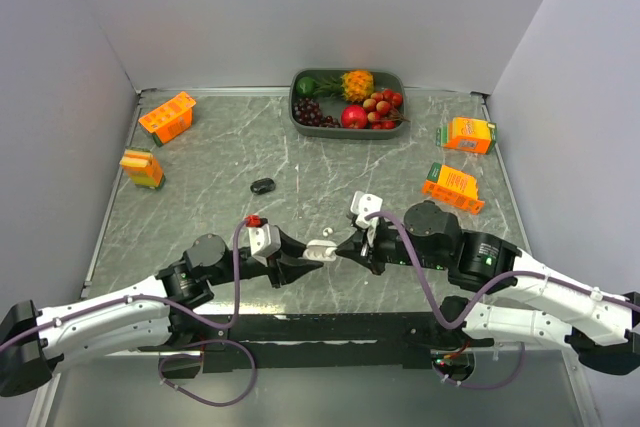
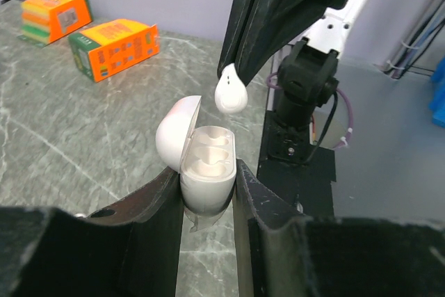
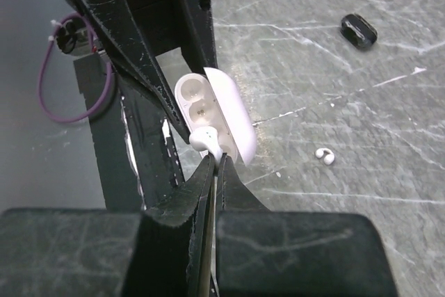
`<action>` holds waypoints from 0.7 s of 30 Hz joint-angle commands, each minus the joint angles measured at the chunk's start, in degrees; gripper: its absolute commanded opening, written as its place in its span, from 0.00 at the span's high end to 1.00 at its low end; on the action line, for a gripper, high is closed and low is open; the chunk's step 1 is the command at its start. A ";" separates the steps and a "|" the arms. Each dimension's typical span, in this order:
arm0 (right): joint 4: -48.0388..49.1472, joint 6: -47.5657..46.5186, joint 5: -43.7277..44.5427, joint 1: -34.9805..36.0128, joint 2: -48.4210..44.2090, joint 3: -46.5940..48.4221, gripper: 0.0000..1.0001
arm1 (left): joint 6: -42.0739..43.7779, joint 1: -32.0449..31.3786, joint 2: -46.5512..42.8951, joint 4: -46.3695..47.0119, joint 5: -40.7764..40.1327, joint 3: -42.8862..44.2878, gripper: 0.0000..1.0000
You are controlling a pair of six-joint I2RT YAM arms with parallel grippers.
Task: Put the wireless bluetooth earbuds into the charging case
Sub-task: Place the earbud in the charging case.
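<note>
My left gripper (image 1: 318, 252) (image 2: 208, 189) is shut on the base of the white charging case (image 1: 321, 248) (image 2: 207, 172), held above the table with its lid open. Both sockets look empty. My right gripper (image 1: 345, 247) (image 3: 217, 161) is shut on a white earbud (image 2: 230, 94) (image 3: 206, 138) by its stem, with the bud just above the open case (image 3: 208, 109). A second white earbud (image 3: 325, 156) lies on the table near the middle. A small glossy black oval item (image 1: 263, 186) (image 3: 359, 31) lies farther out; I cannot tell whether it is a bud. Other buds are out of view.
A dark tray of fruit (image 1: 300, 112) stands at the back centre. Orange boxes lie at the back left (image 1: 167, 117) (image 1: 142, 168) and at the right (image 1: 468, 134) (image 1: 452, 187). Two of them also show in the left wrist view (image 2: 115, 48) (image 2: 55, 13). Walls enclose the table.
</note>
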 commanded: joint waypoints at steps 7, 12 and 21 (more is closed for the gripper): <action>-0.36 -4.81 -2.55 0.86 -1.13 2.12 1.00 | -0.76 1.05 1.59 2.19 7.54 3.33 0.99; -1.42 -5.96 -2.55 1.30 -0.70 2.30 1.00 | -1.11 1.40 1.33 2.45 7.81 3.15 0.99; -0.98 -6.23 -2.29 1.83 -0.26 1.16 1.00 | -2.61 2.28 1.06 4.21 8.77 3.15 0.99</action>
